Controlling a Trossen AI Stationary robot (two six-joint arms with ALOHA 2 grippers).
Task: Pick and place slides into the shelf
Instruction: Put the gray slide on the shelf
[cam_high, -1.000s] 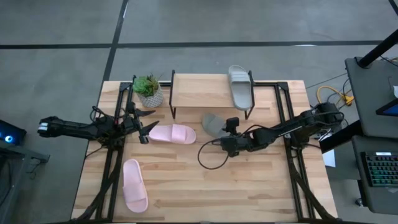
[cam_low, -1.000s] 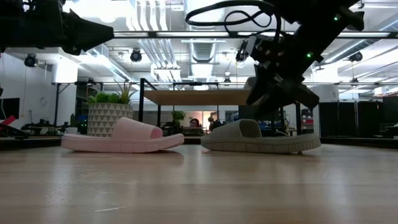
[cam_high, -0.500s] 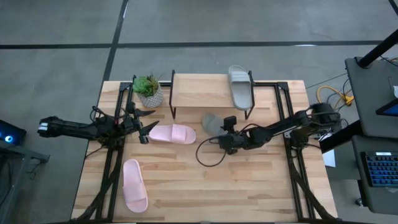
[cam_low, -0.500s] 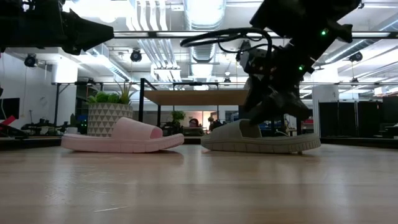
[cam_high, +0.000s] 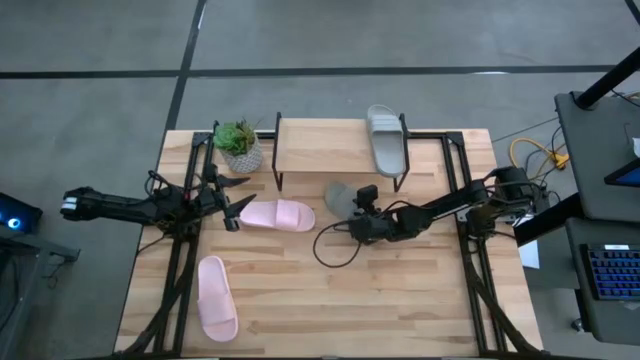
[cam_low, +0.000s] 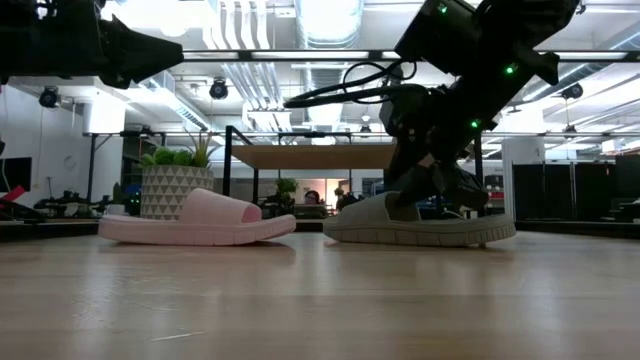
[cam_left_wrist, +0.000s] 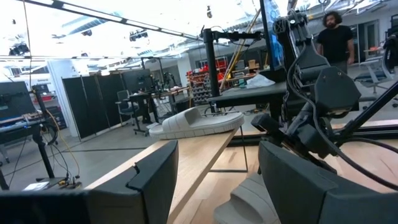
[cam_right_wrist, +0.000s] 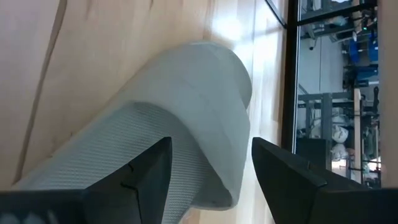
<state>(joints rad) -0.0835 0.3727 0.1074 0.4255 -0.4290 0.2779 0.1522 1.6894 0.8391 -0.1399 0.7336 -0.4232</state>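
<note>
With the right tool (cam_high: 352, 222) half open and holding nothing just over the grey-green slide (cam_right_wrist: 180, 130), it should straddle the strap squarely before closing.

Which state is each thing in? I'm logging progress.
Grey-green slide on the wooden shelf: placed.
Grey-green slide on the table: flat, right gripper open over it.
Pink slide by the shelf: flat, untouched.
Pink slide near the table's front: flat, untouched.
Left gripper: open, empty.
</note>
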